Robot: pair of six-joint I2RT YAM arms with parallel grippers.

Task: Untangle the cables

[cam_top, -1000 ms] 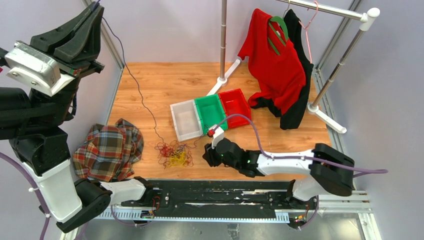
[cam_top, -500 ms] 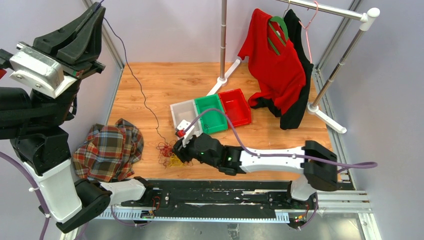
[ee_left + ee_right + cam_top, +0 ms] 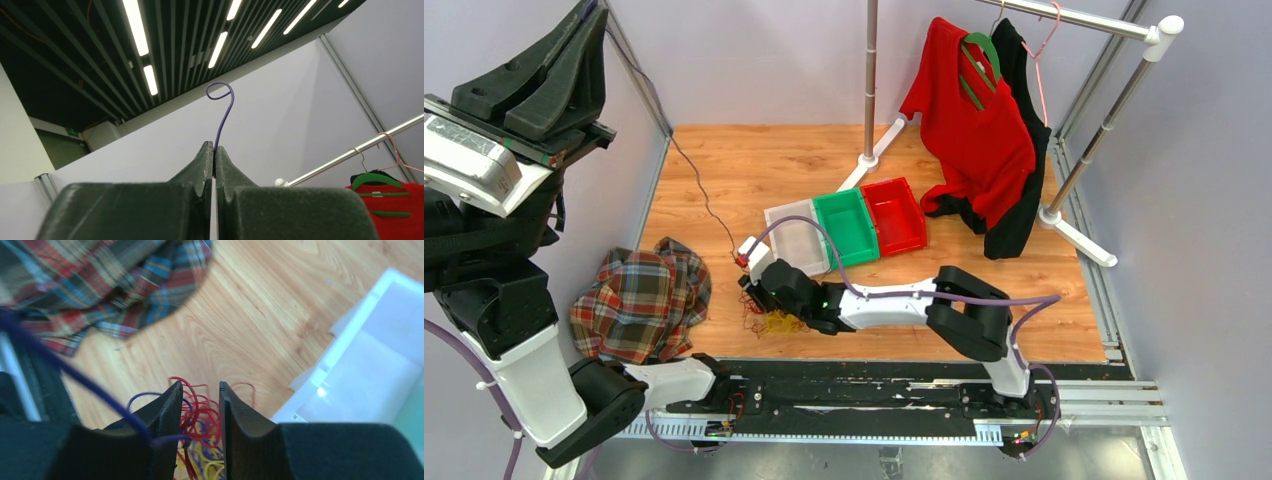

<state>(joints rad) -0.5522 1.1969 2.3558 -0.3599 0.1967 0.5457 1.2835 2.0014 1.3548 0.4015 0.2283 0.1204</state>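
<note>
Our left end effector [image 3: 214, 152], high at 10 o'clock, pinches shut on a thin dark purple wire strand [image 3: 220, 107], we judge to draw it free. The tangled yellow, red and purple cables [image 3: 776, 319] lie at 7 o'clock on the wooden worktop [image 3: 764, 170], our right end effector [image 3: 199, 388] half open astride red loops [image 3: 194, 410].

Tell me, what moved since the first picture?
The right arm swept left, from beside the green bin to the tangle of wires; its jaws stand open around red strands. The left arm, raised high, shifted slightly left. Its jaws stayed shut on the purple wire. The plaid shirt and hanging clothes did not move.
</note>
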